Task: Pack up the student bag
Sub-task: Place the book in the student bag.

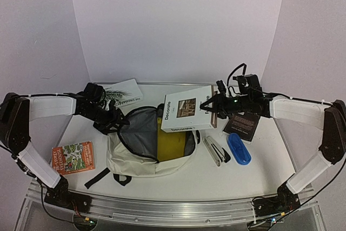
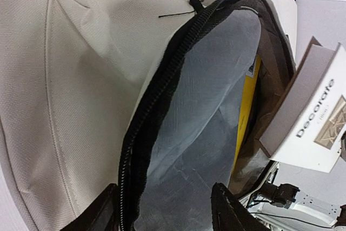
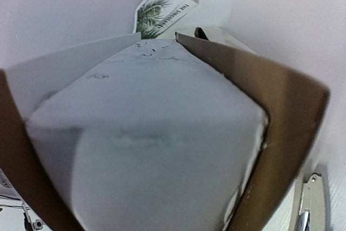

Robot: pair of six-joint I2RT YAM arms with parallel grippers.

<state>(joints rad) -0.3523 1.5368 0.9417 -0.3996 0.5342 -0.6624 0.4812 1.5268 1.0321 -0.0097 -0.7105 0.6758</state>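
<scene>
The student bag, cream with black zippers, lies in the middle of the table with its mouth open, showing grey lining and a yellow item inside. My left gripper is at the bag's left rim. Its fingers stand apart astride the zipper edge, with lining showing between them. My right gripper is shut on the right edge of a white "Decorate" book, holding it above the bag's upper right corner. That book fills the right wrist view and hides the fingers.
A green and orange book lies at the front left and a palm-leaf book at the back left. Right of the bag lie a stapler, a blue case and a black booklet.
</scene>
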